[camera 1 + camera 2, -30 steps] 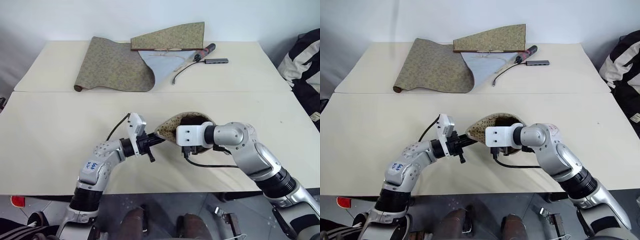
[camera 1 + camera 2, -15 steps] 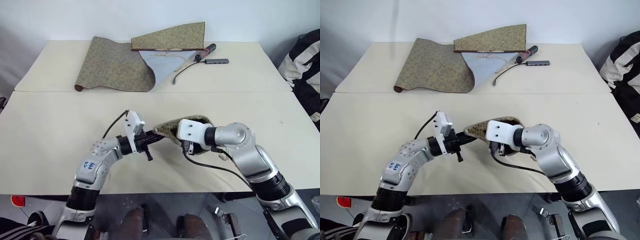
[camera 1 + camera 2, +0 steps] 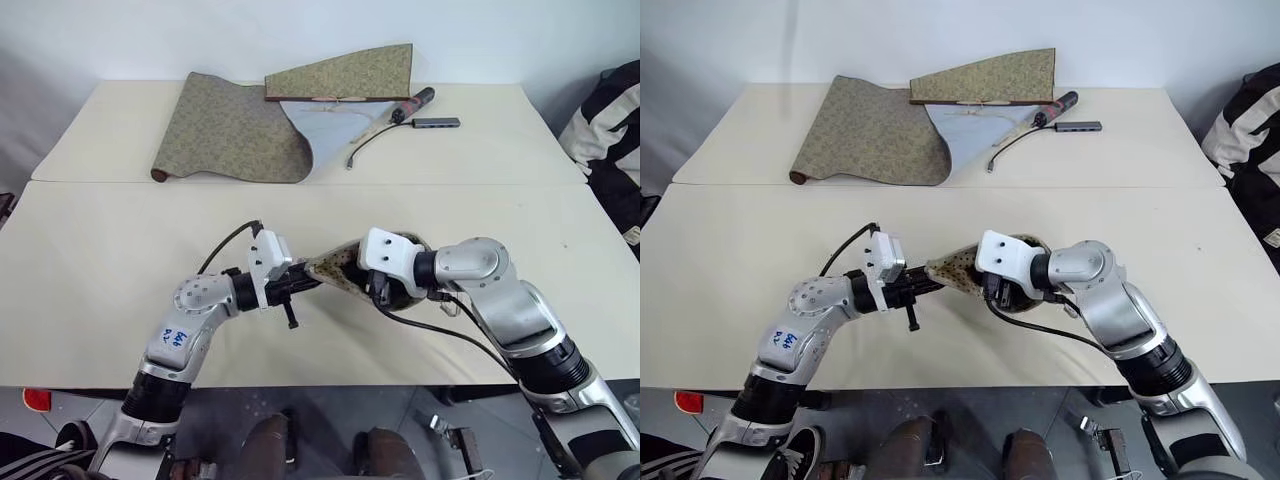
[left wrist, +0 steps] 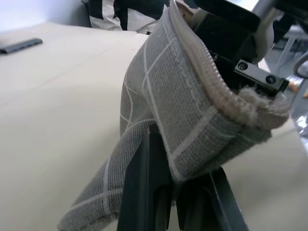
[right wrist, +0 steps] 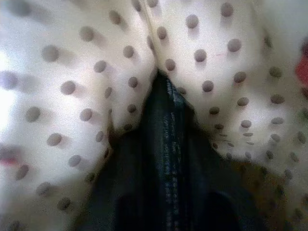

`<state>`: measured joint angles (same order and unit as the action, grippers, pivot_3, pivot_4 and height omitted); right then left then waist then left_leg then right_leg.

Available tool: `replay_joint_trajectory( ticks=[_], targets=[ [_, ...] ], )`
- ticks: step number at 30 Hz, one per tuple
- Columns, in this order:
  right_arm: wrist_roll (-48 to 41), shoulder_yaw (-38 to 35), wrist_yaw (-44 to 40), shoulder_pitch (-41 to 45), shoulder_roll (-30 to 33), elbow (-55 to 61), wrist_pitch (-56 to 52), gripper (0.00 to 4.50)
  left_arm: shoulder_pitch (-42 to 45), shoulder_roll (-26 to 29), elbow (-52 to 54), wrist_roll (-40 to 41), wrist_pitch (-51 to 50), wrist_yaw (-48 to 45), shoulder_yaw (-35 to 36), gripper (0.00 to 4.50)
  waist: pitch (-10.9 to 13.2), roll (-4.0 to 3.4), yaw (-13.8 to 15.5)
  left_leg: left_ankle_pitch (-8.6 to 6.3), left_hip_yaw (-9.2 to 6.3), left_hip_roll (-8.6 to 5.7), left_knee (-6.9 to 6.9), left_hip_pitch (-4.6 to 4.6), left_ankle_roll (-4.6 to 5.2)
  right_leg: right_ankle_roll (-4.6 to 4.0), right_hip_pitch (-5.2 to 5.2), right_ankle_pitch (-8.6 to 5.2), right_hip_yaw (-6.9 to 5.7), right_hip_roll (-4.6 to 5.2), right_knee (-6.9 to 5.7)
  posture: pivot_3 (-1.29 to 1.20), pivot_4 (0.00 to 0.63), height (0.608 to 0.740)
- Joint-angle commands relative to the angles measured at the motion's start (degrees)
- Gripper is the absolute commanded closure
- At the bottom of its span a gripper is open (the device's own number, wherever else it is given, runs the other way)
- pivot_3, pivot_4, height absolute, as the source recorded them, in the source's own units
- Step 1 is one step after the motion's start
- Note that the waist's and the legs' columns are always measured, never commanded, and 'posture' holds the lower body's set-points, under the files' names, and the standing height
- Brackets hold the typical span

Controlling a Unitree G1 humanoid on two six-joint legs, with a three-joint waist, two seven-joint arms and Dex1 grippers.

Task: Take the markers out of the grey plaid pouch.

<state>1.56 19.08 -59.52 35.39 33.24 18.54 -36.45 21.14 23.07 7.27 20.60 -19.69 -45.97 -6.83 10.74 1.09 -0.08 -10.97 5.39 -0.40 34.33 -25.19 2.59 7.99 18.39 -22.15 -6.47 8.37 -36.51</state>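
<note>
On the near cream table (image 3: 90,270), the left gripper (image 3: 305,283) reaches in level from the left and is clamped tight on one end of the grey plaid pouch (image 4: 187,120), holding it raised off the tabletop; in the left wrist view its dark fingers (image 4: 144,192) pinch the fabric just under the zip edge. The pouch (image 3: 345,268) stretches between the two arms at the middle of the near table, its tan speckled lining showing inside. To the right, the right gripper (image 3: 385,290) is pushed down into the pouch's open mouth; its fingers are buried in the dotted lining, slightly apart. A small red smudge (image 5: 302,67) at the lining's edge may be one of the markers, though it is too blurred to be sure. On the far table lie an olive-green patterned cloth scroll (image 3: 235,130) and, right of it, a dark cylinder with a cable (image 3: 412,101).
</note>
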Motion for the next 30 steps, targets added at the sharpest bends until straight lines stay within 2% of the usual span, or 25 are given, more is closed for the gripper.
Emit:
replay_joint_trajectory(
  ticks=[1, 3, 13, 20, 23, 27, 30],
  targets=[
    [-0.40, 1.28, 0.37, -0.04, 0.37, 3.58, 0.96, 1.97, -0.16, -0.06, 1.29, 0.58, -0.41, -0.05, 0.47, 4.50, 0.00, 0.00, 0.00, 0.00, 0.01, 0.00, 0.00, 0.00, 0.00, 0.00, 0.00, 0.00, 0.00, 0.00, 0.00, 0.00, 0.150, 0.740],
    [1.54, 2.64, 0.90, 0.09, 1.43, 3.31, 2.08, 1.40, -0.52, -0.15, 1.61, 0.74, -0.56, -0.17, 0.55, 4.50, 0.00, 0.00, -0.02, 0.00, 0.01, 0.00, 0.00, 0.00, 0.00, 0.00, 0.00, 0.00, 0.00, 0.00, 0.00, 0.00, 0.150, 0.740],
    [5.75, 4.41, 0.68, 1.08, 6.91, 1.20, 5.66, 1.40, -0.94, 0.11, 1.94, 0.44, -1.08, -0.76, 0.18, 4.50, 0.00, 0.00, 0.05, 0.00, 0.01, -0.01, 0.02, 0.00, 0.00, 0.00, -0.01, 0.00, 0.00, 0.03, 0.05, 0.00, 0.150, 0.740],
    [4.83, 2.64, 2.48, 1.60, 6.25, -0.92, 5.89, 1.40, -0.34, -0.20, 1.37, 2.04, -2.10, -0.46, 1.55, 4.50, 0.00, 0.00, 0.00, 0.00, 0.00, 0.00, 0.02, 0.00, 0.00, 0.00, -0.01, 0.00, 0.00, 0.03, 0.05, 0.00, 0.150, 0.740],
    [7.34, 4.56, 5.23, 1.16, 5.46, -3.17, 7.86, 2.00, 0.29, -0.34, 1.65, 4.38, -4.81, -0.60, 2.74, 4.50, 0.00, 0.00, 0.01, 0.00, 0.00, 0.00, 0.02, 0.00, 0.00, 0.00, -0.02, 0.00, -0.01, 0.03, 0.04, 0.00, 0.150, 0.740],
    [11.22, 6.71, 6.81, 1.10, 5.86, -4.57, 9.61, 3.29, 0.34, 0.24, 2.43, 5.11, -6.99, -1.31, 2.56, 4.50, 0.00, 0.00, 0.01, 0.00, 0.00, -0.01, 0.03, 0.00, 0.00, 0.00, -0.02, 0.00, -0.01, 0.03, 0.04, 0.00, 0.150, 0.740],
    [12.85, 6.75, 6.87, 1.66, 6.91, -5.80, 11.12, 3.29, 0.16, -0.01, 2.81, 5.16, -7.47, -0.96, 2.76, 4.50, 0.00, 0.00, 0.01, 0.01, 0.00, 0.00, 0.03, 0.00, 0.00, 0.00, -0.02, 0.00, -0.01, 0.01, 0.04, 0.00, 0.150, 0.740]
  ],
)
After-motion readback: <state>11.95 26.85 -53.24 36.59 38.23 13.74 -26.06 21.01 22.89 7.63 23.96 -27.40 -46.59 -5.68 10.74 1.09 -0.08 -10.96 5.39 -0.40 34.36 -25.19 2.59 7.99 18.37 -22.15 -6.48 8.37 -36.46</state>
